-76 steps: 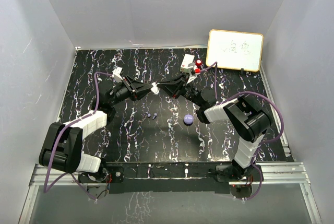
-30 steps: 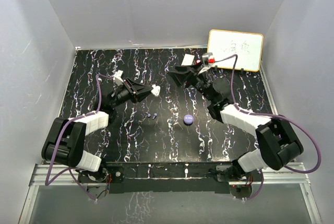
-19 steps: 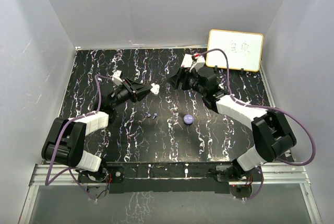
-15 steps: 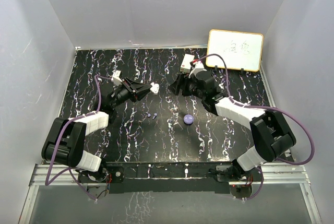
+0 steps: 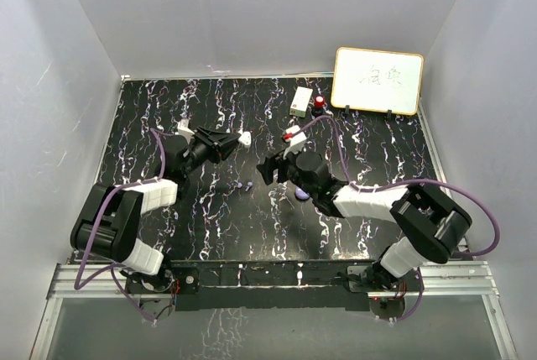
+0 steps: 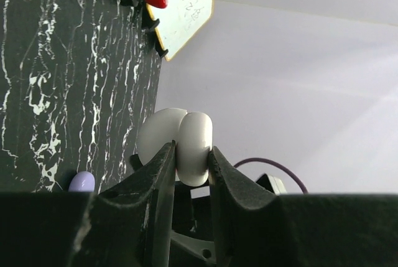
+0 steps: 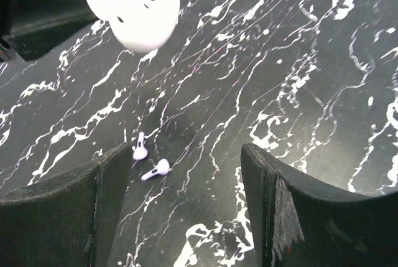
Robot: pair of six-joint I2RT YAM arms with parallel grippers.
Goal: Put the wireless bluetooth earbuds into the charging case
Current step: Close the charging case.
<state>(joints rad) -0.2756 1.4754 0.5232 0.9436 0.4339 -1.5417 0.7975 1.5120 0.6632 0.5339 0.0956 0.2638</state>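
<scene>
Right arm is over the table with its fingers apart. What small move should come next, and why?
Probably shift the right gripper slightly toward the two earbuds and lower over one. Its fingers stand open, the earbuds lie loose on the table nearer one finger than centred, and the left gripper is clamped on the white case.

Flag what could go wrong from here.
1. The two earbuds lie almost touching, close to one finger of the open right hand. A grab could catch both or flick one away.
2. The left hand pinches only the lower part of the rounded white case, held off the table. It could slip or twist.
</scene>
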